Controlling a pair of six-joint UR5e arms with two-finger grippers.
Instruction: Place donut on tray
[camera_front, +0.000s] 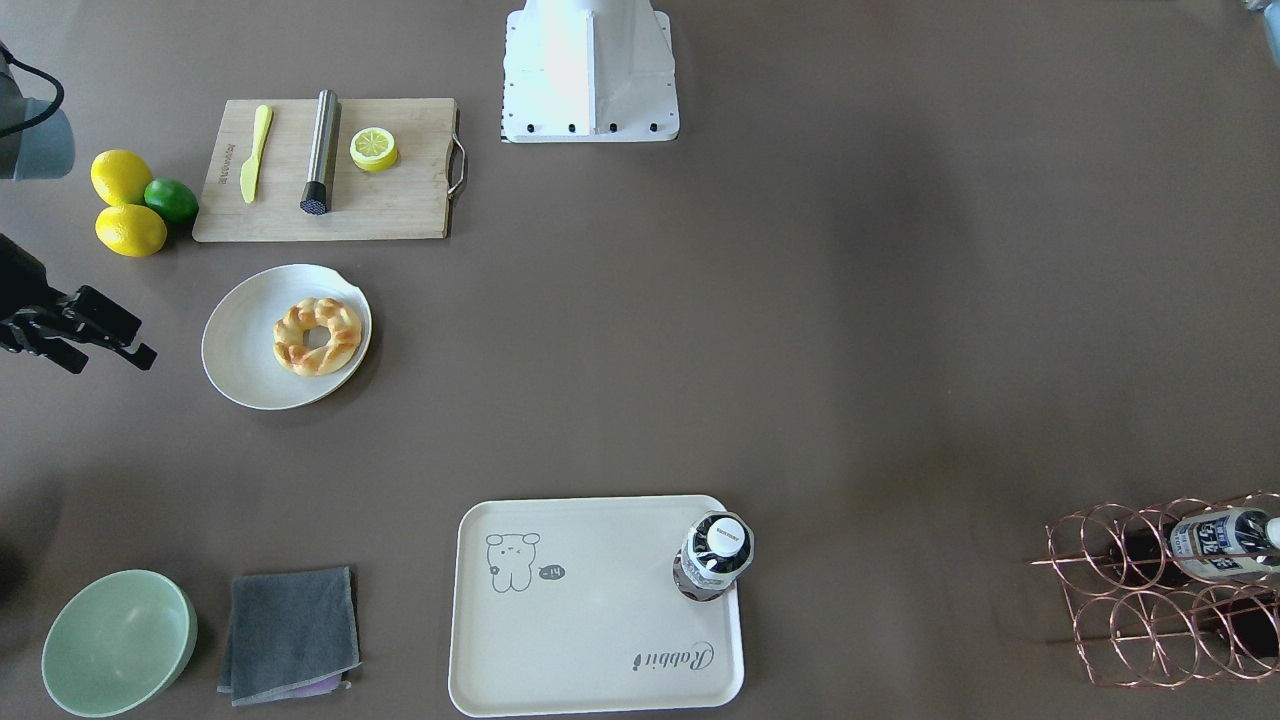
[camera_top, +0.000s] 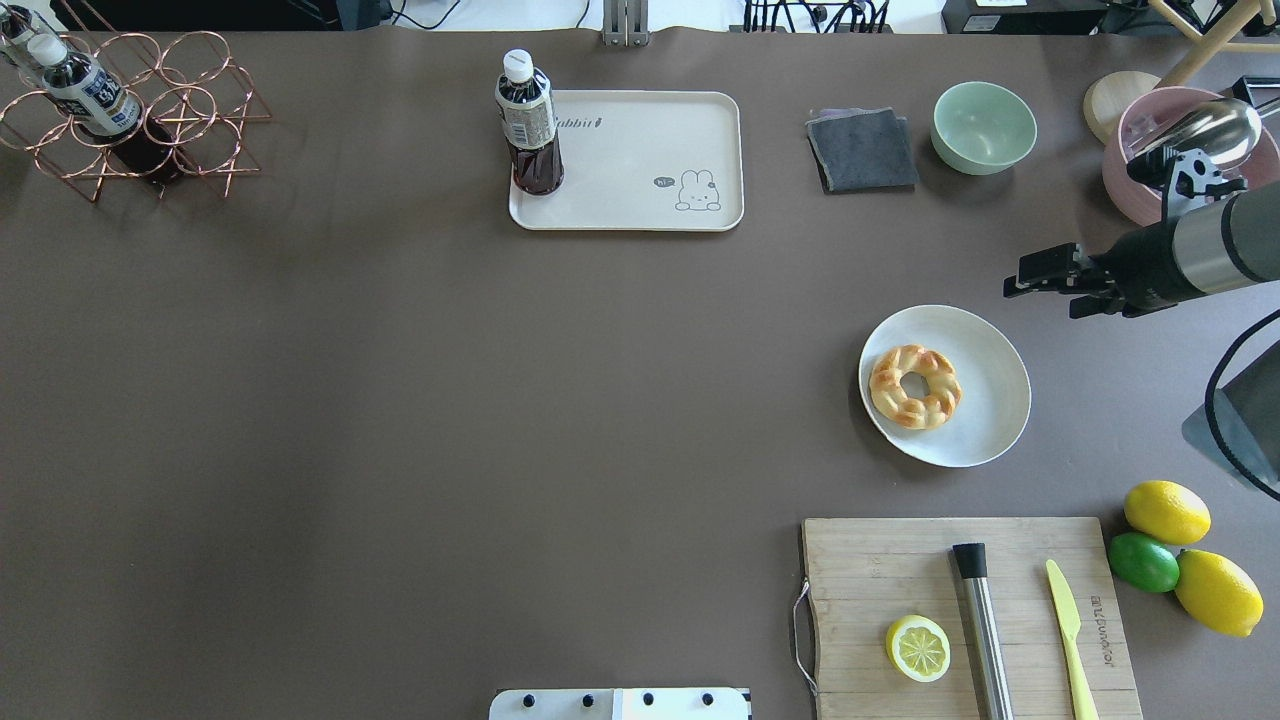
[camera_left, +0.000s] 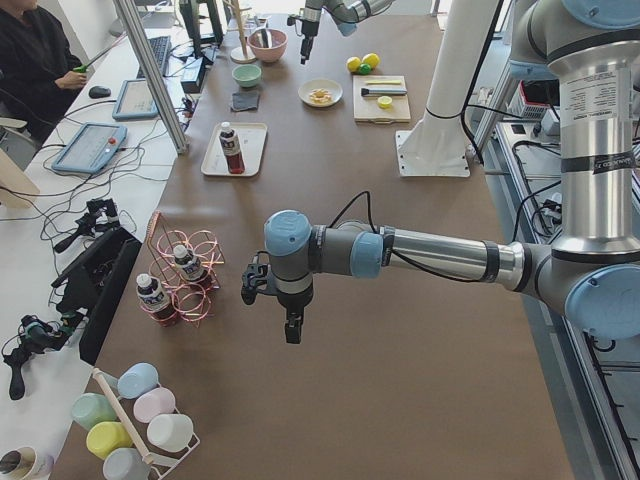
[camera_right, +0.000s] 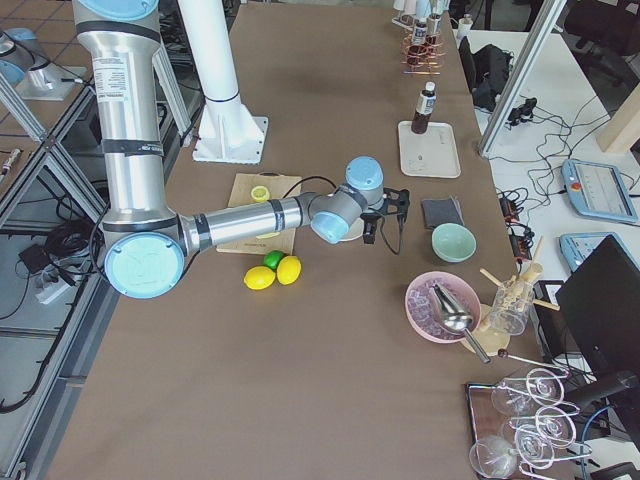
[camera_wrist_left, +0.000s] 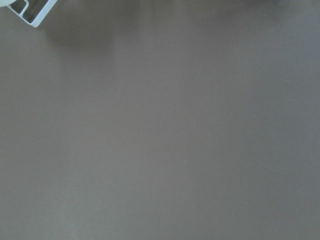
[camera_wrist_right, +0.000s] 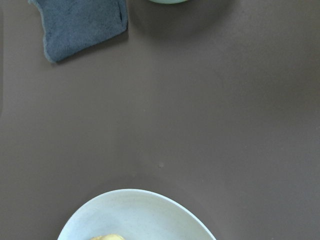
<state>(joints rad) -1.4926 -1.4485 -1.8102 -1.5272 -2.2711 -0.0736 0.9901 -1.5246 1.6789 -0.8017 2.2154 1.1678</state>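
Observation:
The braided golden donut (camera_front: 317, 336) lies on a round off-white plate (camera_front: 240, 350); it also shows in the overhead view (camera_top: 915, 386), and only its edge shows in the right wrist view (camera_wrist_right: 107, 237). The cream tray (camera_front: 600, 620) with the rabbit drawing sits across the table (camera_top: 640, 170), with a dark bottle (camera_top: 530, 125) upright on one corner. My right gripper (camera_top: 1015, 283) hovers just beyond the plate, apart from the donut, jaws open and empty. My left gripper (camera_left: 292, 330) hangs over bare table far from both; I cannot tell whether it is open.
A wooden cutting board (camera_top: 970, 610) carries a lemon half (camera_top: 918, 648), a metal cylinder and a yellow knife. Lemons and a lime (camera_top: 1143, 561) lie beside it. A grey cloth (camera_top: 862, 150), a green bowl (camera_top: 984, 127), a pink bowl (camera_top: 1140, 160) and a copper bottle rack (camera_top: 130, 120) stand along the far edge.

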